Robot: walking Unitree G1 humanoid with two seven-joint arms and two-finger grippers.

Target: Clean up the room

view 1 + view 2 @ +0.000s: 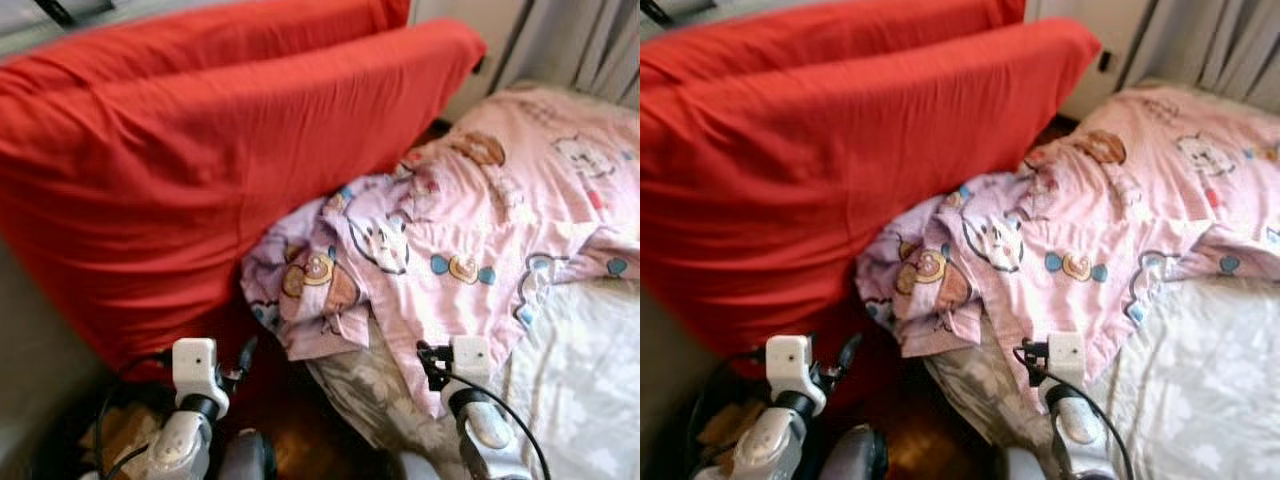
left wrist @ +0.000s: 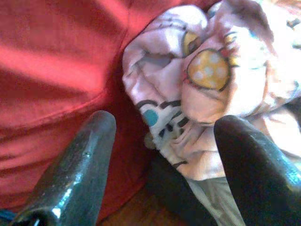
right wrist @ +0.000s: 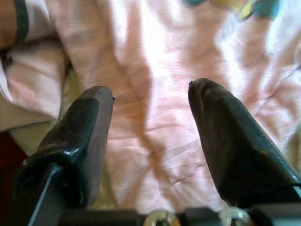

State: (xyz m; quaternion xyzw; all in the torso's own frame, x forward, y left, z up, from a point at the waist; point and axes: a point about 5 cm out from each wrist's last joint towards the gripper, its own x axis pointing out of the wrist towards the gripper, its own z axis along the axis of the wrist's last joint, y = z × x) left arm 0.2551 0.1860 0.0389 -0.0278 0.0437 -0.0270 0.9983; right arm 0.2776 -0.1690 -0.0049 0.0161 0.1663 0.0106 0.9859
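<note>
A crumpled pink blanket with cartoon prints (image 1: 450,220) lies across the bed, and its bunched end (image 2: 202,80) hangs over the bed's near-left corner. My left gripper (image 2: 164,136) is open, low beside that hanging end, between it and the red cushion (image 2: 56,66). My right gripper (image 3: 150,94) is open just above the blanket's pink cloth (image 3: 155,132) at the bed's near edge, with nothing between its fingers. Both wrists show low in the head views, the left arm (image 1: 195,370) and the right arm (image 1: 470,365).
Two big red cushions (image 1: 200,150) lean on the left, close to the bed. A pale flowered sheet (image 1: 585,380) covers the mattress on the right. Dark wooden floor (image 1: 290,415) shows in the narrow gap between cushions and bed. Grey curtains (image 1: 590,40) hang at the back right.
</note>
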